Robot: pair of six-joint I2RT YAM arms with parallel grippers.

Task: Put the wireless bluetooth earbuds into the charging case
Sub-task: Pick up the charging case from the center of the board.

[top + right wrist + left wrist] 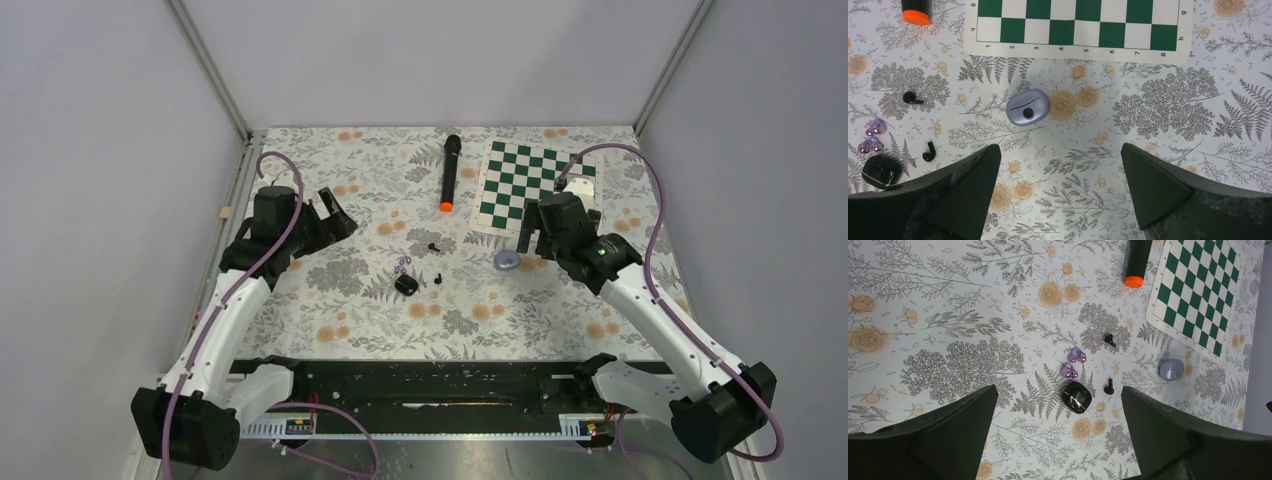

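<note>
Two pale purple earbuds [1077, 355] [1068, 371] lie on the floral cloth just beyond a shut black charging case [1077, 397]. One black earbud [1109, 388] rests right of that case and another [1109, 339] lies farther off. A shut lavender charging case [1027, 107] sits in front of my right gripper [1060, 145], which hangs open and empty above the cloth. My left gripper [1059, 387] is also open and empty, hovering at the left [333, 213], apart from the earbuds.
A long black microphone [449, 172] with an orange end lies at the back centre. A green and white chessboard [535, 185] lies at the back right, just behind the right gripper [530, 238]. White walls close in the table on three sides.
</note>
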